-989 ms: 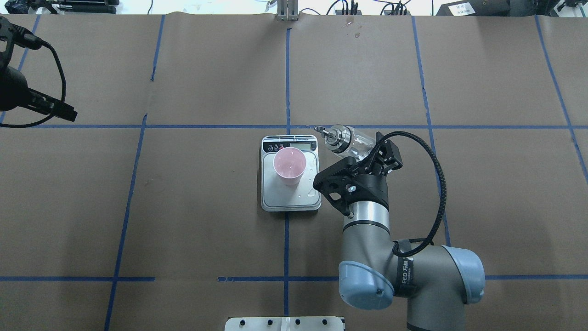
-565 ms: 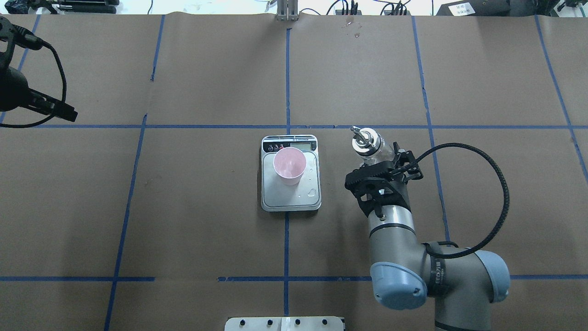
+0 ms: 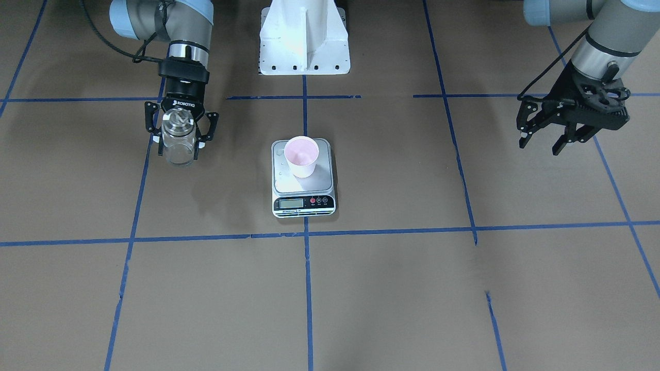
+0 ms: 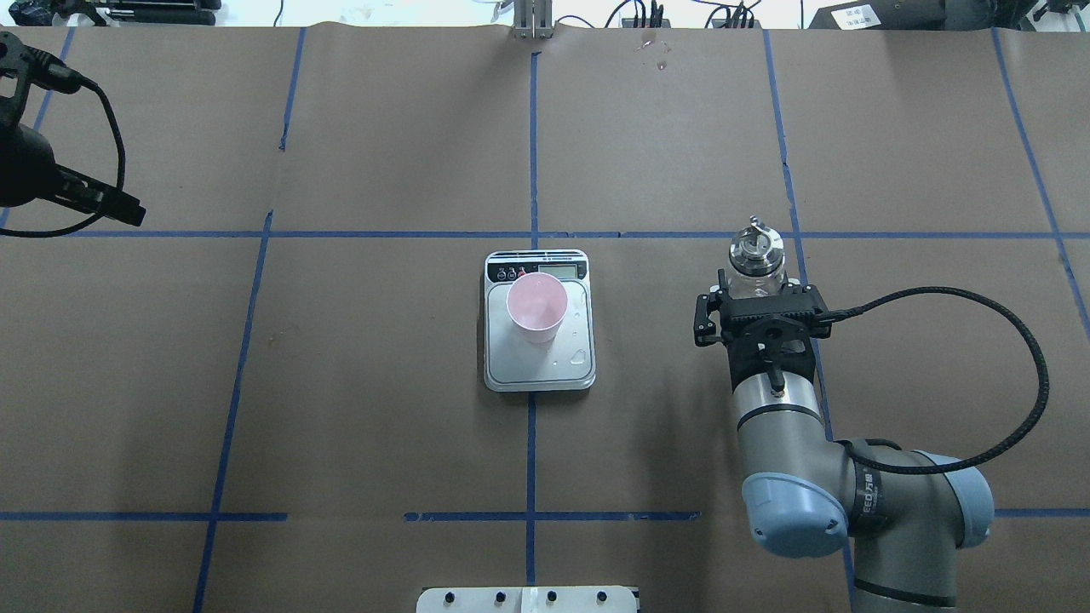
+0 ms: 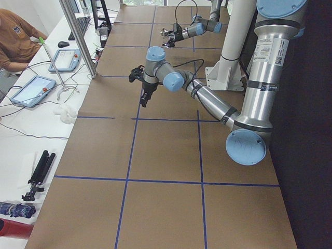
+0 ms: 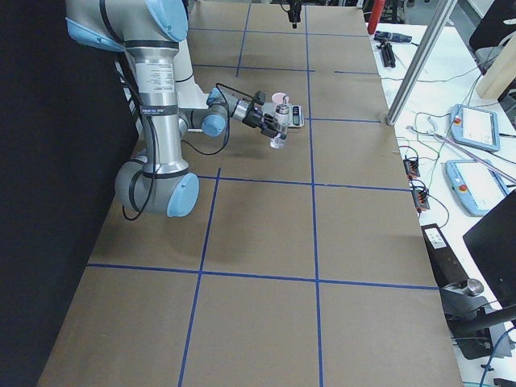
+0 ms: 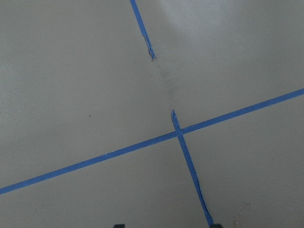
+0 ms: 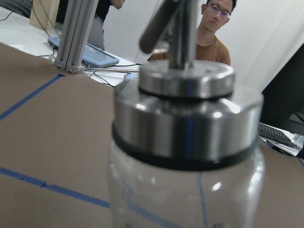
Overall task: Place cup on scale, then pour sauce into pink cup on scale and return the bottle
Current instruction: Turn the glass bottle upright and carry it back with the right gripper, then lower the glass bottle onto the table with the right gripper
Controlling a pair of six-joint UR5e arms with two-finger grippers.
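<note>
Right fingers (image 3: 208, 129) clamp the upright bottle (image 3: 179, 145); left fingers (image 3: 562, 141) gape empty; cup (image 3: 301, 154) stands on scale (image 3: 324, 178).

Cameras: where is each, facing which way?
Front-facing: across the table, looking steeply down at the robot; right hand at its left, left hand at its right.
Overhead: behind the robot, looking forward and down; right arm, left hand at the left edge.
Exterior left: table's end, looking along it; left arm near.
Exterior right: opposite end; right arm near.
Left wrist: faces down at the table; only fingertips show.
Right wrist: close on the held bottle, a person beyond; no arm.
Front-facing and overhead share the cup on the scale.
</note>
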